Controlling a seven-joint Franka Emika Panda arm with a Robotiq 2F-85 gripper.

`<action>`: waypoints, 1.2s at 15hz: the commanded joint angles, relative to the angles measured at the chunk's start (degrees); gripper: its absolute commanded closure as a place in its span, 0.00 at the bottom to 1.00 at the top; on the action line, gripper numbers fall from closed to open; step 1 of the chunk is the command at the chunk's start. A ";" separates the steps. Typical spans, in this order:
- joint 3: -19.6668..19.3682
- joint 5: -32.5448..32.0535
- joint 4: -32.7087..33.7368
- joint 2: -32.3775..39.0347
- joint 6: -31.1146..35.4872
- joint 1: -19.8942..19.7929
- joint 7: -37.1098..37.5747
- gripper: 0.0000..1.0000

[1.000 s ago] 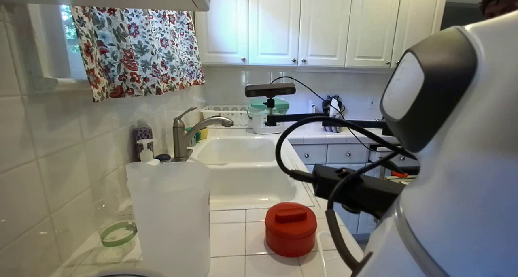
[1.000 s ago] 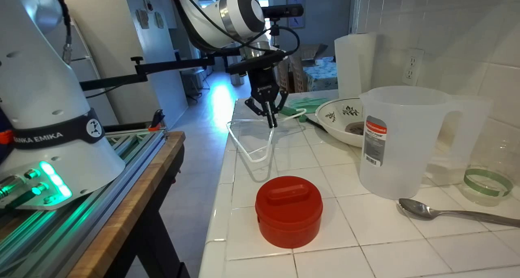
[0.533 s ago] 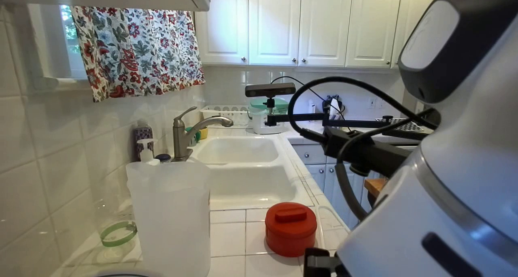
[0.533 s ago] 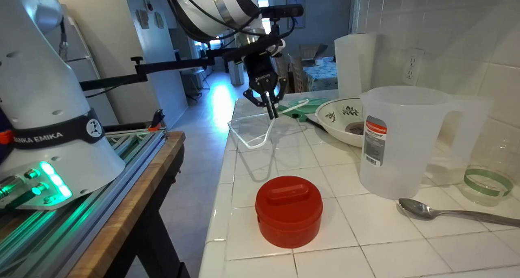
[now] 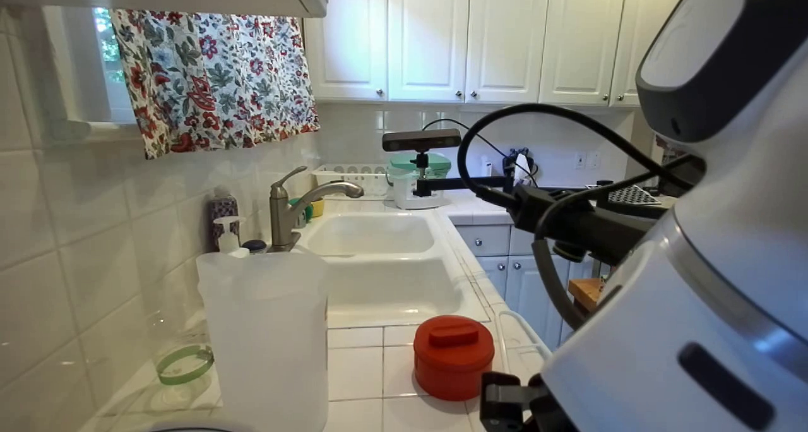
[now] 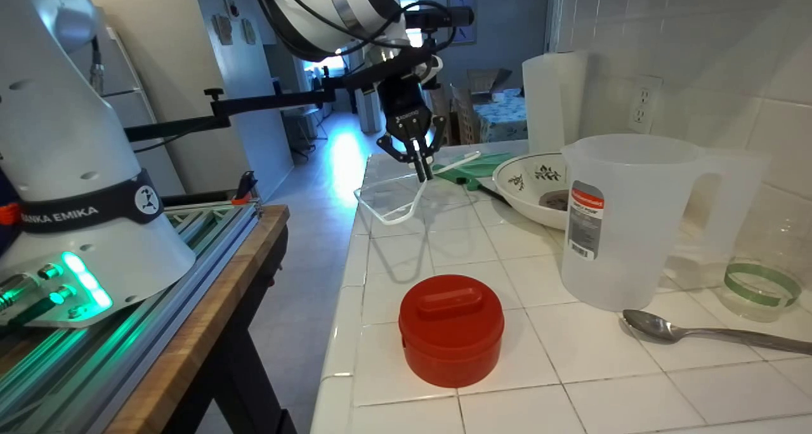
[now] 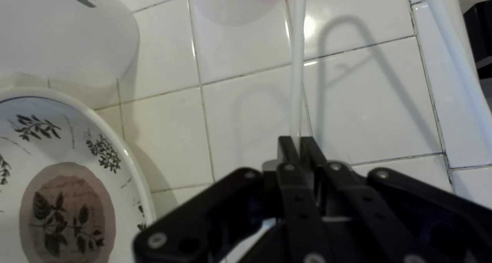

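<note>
Jaws nearly together, the end effector (image 7: 296,139) pinches a smooth white tubular hanger (image 7: 298,55) above the glossy tiled worktop (image 6: 609,351). In an exterior view, a round red lidded tub (image 6: 451,330) sits at its 6 o'clock, a leaf-patterned bowl (image 6: 523,196) at 3.

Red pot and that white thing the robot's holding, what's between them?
Only partly shadowed white tiles lie between the red pot and the white frame in the fingers, as an exterior view shows.

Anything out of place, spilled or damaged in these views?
Nothing looks spilled or damaged. One oddity: the gripper holds what looks like a white hanger above the counter, unusual near a bowl and pitcher.
</note>
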 commanded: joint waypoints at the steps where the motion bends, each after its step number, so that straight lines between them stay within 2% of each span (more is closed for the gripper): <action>1: 0.69 -0.78 -1.72 -3.28 -0.97 -1.32 0.92 0.98; 6: 1.37 -0.79 -1.68 -6.12 -4.02 -1.34 0.64 0.98; 12: 3.99 -0.48 -1.27 -10.43 -9.58 -0.70 0.44 0.98; 18: 4.01 -0.67 -1.35 -12.12 -12.39 -1.19 0.50 0.98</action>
